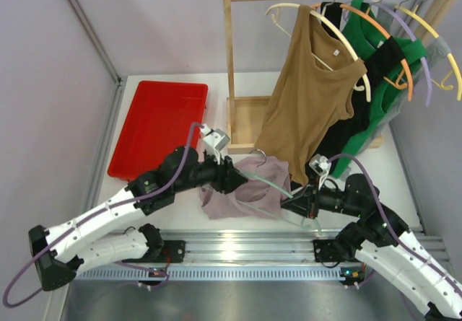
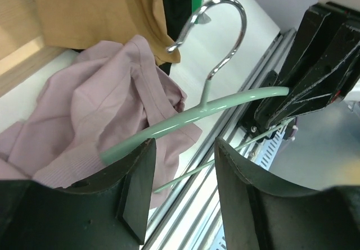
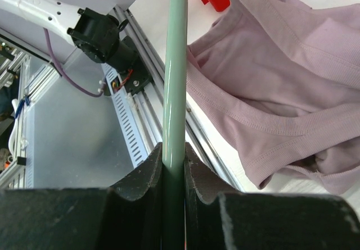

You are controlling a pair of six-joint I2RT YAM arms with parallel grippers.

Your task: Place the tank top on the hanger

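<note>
The right gripper (image 3: 173, 168) is clamped on one arm of the mint-green hanger (image 2: 197, 114) and holds it over the mauve tank top (image 1: 238, 195), which lies crumpled on the white table (image 1: 408, 177) just in front of the arm bases. The left gripper (image 2: 183, 191) has its jaws apart, high above the fabric. It should, I think, pinch a single shoulder strap, not the whole bundle, and lead it over the free hanger arm.

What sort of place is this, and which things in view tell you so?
Probably a robot lab's test cell, staged for hanging clothes: two arms bolted to an aluminium rail, bare panel walls, and a small wooden rack of garments. The right gripper clamps the hanger by the tank top.
</note>
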